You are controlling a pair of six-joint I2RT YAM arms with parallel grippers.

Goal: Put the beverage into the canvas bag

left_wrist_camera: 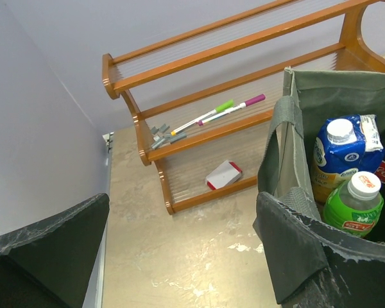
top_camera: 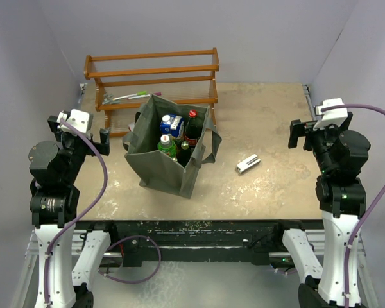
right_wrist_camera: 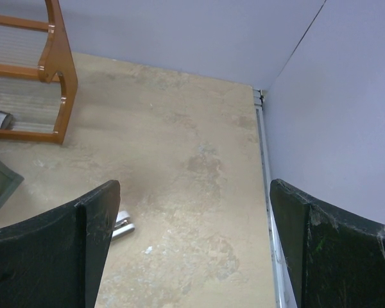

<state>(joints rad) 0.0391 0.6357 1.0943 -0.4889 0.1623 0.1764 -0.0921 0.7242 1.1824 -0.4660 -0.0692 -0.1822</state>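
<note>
The grey-green canvas bag (top_camera: 155, 160) stands upright on the table's left half, its handles flopped outward. Inside it stand a blue carton (top_camera: 171, 123), a green bottle (top_camera: 167, 146) and a dark cola bottle with a red cap (top_camera: 192, 127). The left wrist view shows the bag (left_wrist_camera: 289, 147) with the carton (left_wrist_camera: 341, 149) and green bottle (left_wrist_camera: 354, 204) inside. My left gripper (top_camera: 90, 131) is open and empty, left of the bag. My right gripper (top_camera: 303, 133) is open and empty, far right, above bare table.
A wooden three-tier rack (top_camera: 153, 80) stands behind the bag, with markers (left_wrist_camera: 219, 112) on its middle shelf and a white-red card (left_wrist_camera: 222, 174) below. A small white stapler (top_camera: 248, 163) lies on the table right of the bag. Grey walls enclose the table.
</note>
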